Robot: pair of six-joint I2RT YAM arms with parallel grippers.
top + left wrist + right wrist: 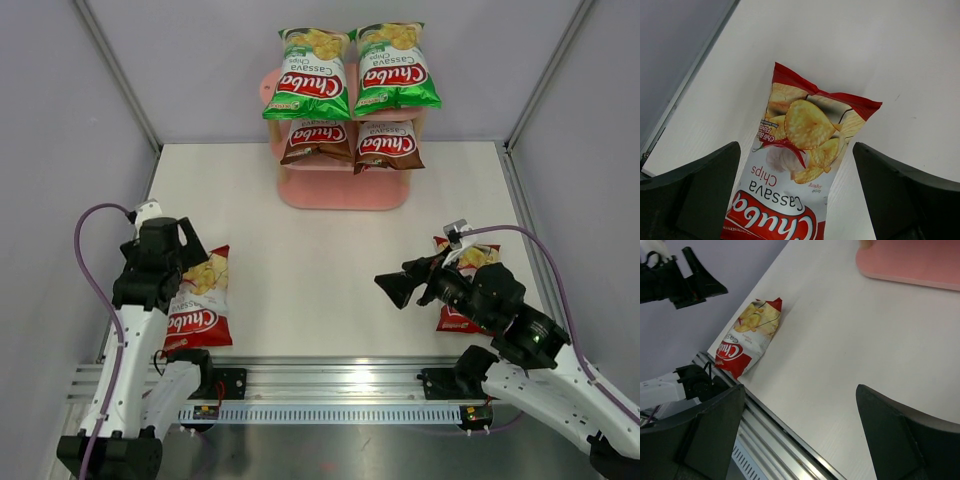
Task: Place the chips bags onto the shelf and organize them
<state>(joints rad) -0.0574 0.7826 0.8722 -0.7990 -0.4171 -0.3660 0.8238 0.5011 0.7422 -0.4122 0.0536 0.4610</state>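
The pink shelf [340, 192] stands at the back centre. Two green chips bags [307, 75] [396, 68] lean on its top tier, and two brown bags [317, 140] [388, 146] stand on the tier below. A red bag [200, 300] lies flat at the near left. My left gripper [190, 250] hovers open above its far end, and the bag [800, 165] shows between the spread fingers. A second red bag [470, 262] lies at the near right, partly hidden under my right arm. My right gripper [395, 286] is open and empty, pointing left above the table.
Grey walls close the table on three sides. A metal rail [330, 385] runs along the near edge. In the right wrist view I see the shelf's pink base [910, 262], the left red bag [747, 337] and the left arm [685, 280].
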